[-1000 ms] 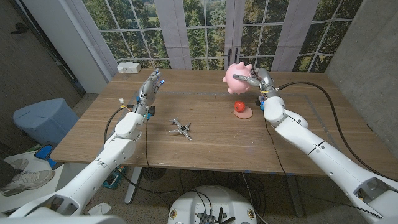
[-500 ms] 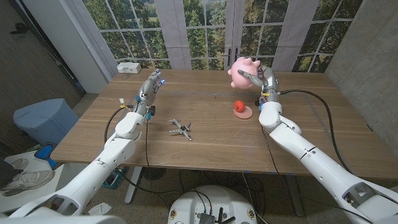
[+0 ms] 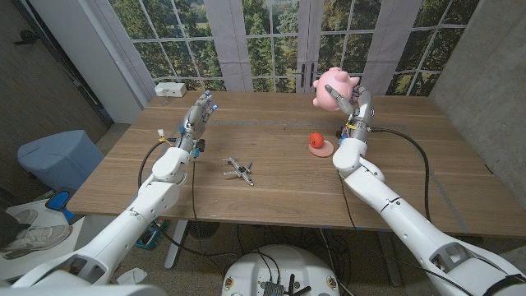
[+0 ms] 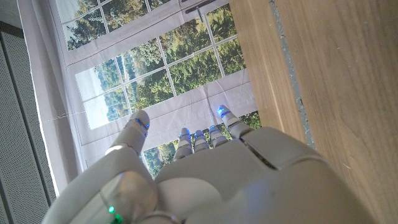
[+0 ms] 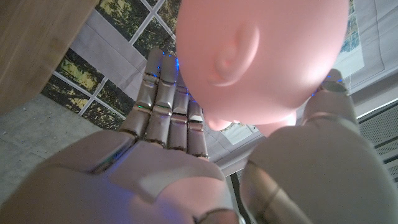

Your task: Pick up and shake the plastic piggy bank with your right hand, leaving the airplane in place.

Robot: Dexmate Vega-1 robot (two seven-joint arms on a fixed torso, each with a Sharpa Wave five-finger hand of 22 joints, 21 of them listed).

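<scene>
Above the table's (image 3: pixel 271 177) far edge, the right hand (image 3: pixel 355 105) gripped the pig (image 3: pixel 334 86) around its smooth, rounded, probably light and slippery body; the left hand (image 3: pixel 197 113) waited open.

You see a pink piggy bank (image 3: pixel 334 86) at upper right, a silver-grey airplane (image 3: pixel 239 170) mid-frame, a red ball (image 3: pixel 316 141) on a salmon disc (image 3: pixel 322 150) — all over a brown wood-grain table (image 3: pixel 271 189). White box (image 3: pixel 170 89), upper left.
</scene>
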